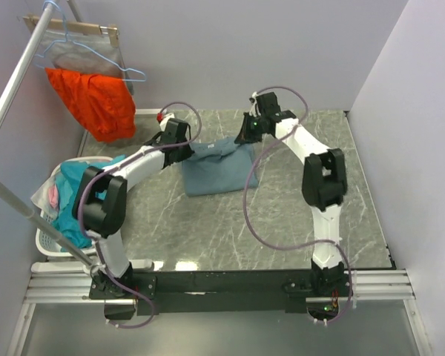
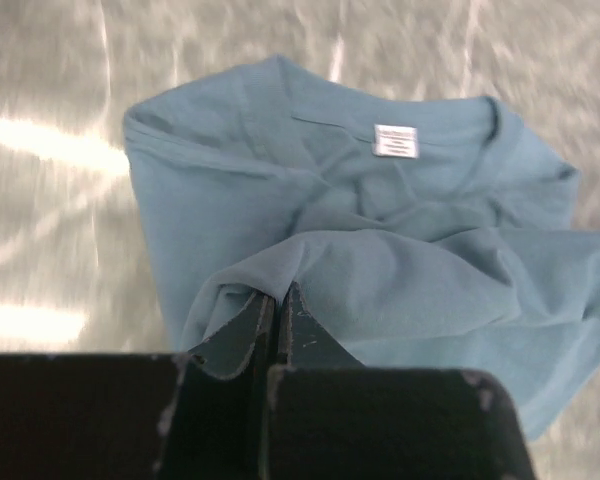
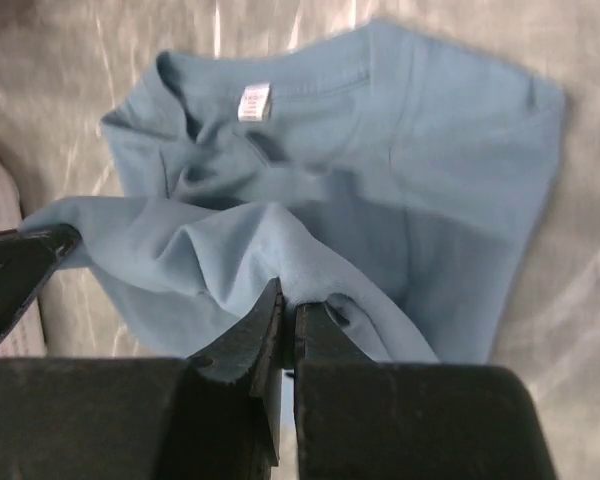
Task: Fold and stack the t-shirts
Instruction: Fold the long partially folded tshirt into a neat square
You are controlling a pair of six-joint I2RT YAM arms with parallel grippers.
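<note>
Your left end effector [image 2: 277, 305] and right end effector [image 3: 288, 305] were each pinching a raised edge of the t-shirt [image 1: 216, 176], probably to fold it over on the tabletop [image 1: 282, 222].

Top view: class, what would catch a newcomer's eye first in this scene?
The slate-blue t-shirt in the middle of the table, with the left gripper and right gripper each shut on a fold of it near its far corners. Next, the bright orange garment hanging at far left, and the white basket of clothes by the table's left edge.
</note>
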